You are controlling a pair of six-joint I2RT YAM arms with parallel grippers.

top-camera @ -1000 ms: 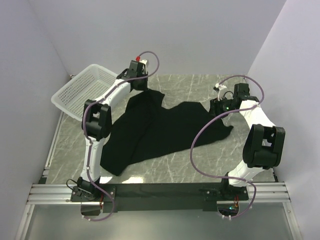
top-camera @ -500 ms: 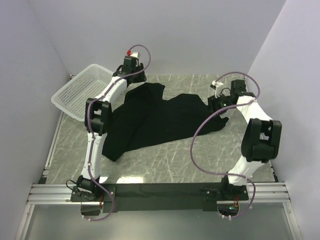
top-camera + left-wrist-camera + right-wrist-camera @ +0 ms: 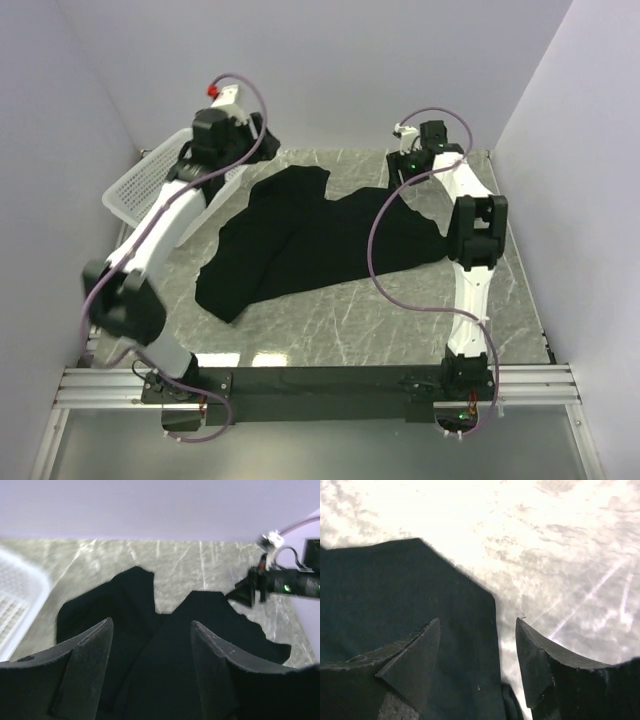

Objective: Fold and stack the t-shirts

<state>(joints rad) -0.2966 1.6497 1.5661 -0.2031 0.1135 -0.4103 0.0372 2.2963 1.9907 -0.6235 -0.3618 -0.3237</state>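
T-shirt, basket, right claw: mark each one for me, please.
t-shirt [image 3: 320,245], top external view, middle of the black cloth.
white basket [image 3: 138,182], top external view, bare mesh near its left corner.
right claw [image 3: 477,621], right wrist view, midway between its open fingertips.

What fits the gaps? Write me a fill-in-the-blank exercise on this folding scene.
1. The crumpled shirt on the table is ___ in colour.
2. The white basket stands at the table's far ___ corner.
3. The left end effector and the right end effector both have their jaws ___, with nothing held.

Missing words: black; left; open
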